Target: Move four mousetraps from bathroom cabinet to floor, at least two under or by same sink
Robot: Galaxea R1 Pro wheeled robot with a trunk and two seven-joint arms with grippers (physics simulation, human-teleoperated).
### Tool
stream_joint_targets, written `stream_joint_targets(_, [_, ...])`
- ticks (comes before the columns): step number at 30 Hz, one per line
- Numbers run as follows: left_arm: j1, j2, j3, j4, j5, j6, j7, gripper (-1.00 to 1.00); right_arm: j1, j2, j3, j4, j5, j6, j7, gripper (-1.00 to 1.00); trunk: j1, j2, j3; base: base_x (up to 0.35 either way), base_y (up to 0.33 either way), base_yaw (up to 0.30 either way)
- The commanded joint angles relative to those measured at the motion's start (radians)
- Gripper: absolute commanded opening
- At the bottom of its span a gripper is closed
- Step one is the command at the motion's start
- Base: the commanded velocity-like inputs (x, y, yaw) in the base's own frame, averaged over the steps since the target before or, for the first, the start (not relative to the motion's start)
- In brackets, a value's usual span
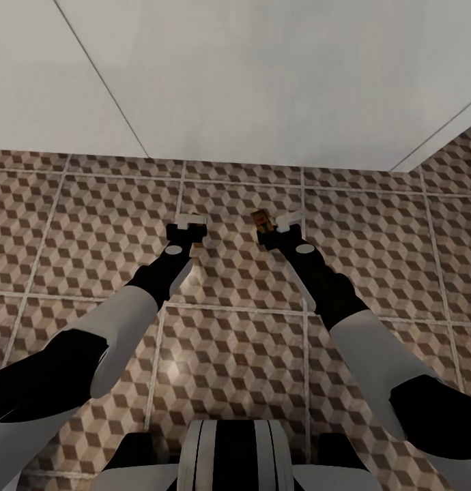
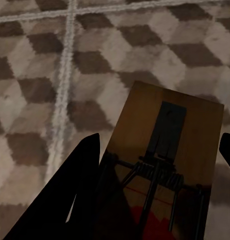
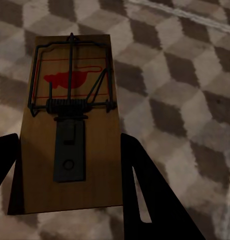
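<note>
Down low over the bathroom floor (image 1: pixel 92 218), both arms reach forward side by side toward a white wall (image 1: pixel 263 75). Each wrist camera shows a mousetrap sitting between the two dark fingers of its gripper.

Right gripper (image 1: pixel 275 230): in the head view a small brown mousetrap (image 1: pixel 262 221) with a red spot sits at its tip, just to the inner side of the pale fingers. From the right wrist, that mousetrap (image 3: pixel 70 120) lies lengthwise between the fingers (image 3: pixel 145 195), its wire spring and red mark at the far end, its near end well back from the fingertips. The fingers flank the board closely on both long edges; whether they press on it I cannot tell.

Left gripper (image 1: pixel 189 223): from the left wrist, another mousetrap (image 2: pixel 165 170) sits between the fingers (image 2: pixel 70 200), its red spot and spring at the near end, its plain end pointing away over the cube-patterned tiles. One finger touches the board's long edge and the other stands at the opposite edge; a firm grip cannot be confirmed
</note>
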State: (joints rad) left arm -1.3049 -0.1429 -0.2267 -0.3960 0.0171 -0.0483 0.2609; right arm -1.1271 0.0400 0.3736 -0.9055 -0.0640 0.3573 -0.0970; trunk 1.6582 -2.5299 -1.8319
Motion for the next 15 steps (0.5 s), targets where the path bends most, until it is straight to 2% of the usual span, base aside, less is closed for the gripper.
stream_joint_targets(1, [-0.001,0.001,-0.008,0.001,0.001,-0.002,0.009,-1.00,-0.001,0.000,0.004,-0.001,-0.009,0.005,-0.013,-1.00,0.000,0.000,0.000,0.001,0.000,-0.051])
stream_joint_targets(9, [0.004,0.000,-0.008,0.001,0.001,-0.002,0.009,-1.00,0.000,0.000,0.004,-0.001,-0.009,0.004,-0.026,-1.00,0.000,0.000,0.006,0.000,0.000,-0.106])
stream_joint_targets(15, [0.005,0.000,-0.008,0.002,0.001,-0.002,0.009,-1.00,0.000,0.000,0.005,-0.001,-0.010,0.003,-0.046,-1.00,0.000,0.000,0.007,0.003,0.000,-0.028])
